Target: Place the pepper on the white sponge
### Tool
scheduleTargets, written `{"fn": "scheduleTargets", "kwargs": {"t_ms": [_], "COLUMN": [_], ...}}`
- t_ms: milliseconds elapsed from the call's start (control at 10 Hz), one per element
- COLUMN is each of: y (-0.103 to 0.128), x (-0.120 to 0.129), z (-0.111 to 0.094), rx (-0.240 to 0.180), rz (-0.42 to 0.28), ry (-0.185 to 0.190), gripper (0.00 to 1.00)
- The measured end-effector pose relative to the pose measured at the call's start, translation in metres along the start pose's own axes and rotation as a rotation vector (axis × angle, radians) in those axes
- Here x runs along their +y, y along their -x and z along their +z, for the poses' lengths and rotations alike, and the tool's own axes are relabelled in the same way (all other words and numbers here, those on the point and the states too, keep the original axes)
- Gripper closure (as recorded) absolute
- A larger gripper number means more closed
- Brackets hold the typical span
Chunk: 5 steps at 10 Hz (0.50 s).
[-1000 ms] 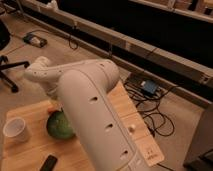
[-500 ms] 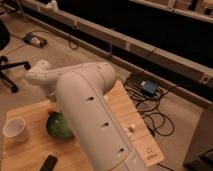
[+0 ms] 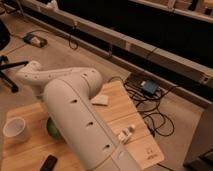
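gripper: hidden behind the robot's bulky white arm point(image 3: 75, 115), so its grip cannot be told | pepper: out of sight | white sponge point(image 3: 99, 99): flat on the wooden table point(image 3: 122, 110), just right of the arm | green bowl point(image 3: 52, 131), white cup point(image 3: 15, 129): left of the arm

The arm point(image 3: 75, 115) fills the middle of the table point(image 3: 120, 109), lying across it from the near edge to the far edge, and blocks any pass over the centre. The gripper is hidden behind the arm (nothing of it shows). Left of the arm, the cup point(image 3: 15, 129) and the bowl point(image 3: 52, 132), half covered by the arm, narrow the way. A black thing point(image 3: 48, 162) lies at the near edge. Right of the arm, the sponge point(image 3: 99, 100) and the tube point(image 3: 126, 134) lie flat close beside it, with bare wood between them and out to the right edge.
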Motion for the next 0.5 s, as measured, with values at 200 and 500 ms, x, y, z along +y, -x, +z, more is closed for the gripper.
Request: {"fn": "scheduleTargets", "kwargs": {"t_ms": [200, 500], "y": [0.014, 0.006], "x": [0.005, 0.006], "z": [0.013, 0.041], "rx": [-0.015, -0.019], "rz": [-0.026, -0.021], "ry": [0.024, 0.053], "gripper": [0.35, 0.35]}}
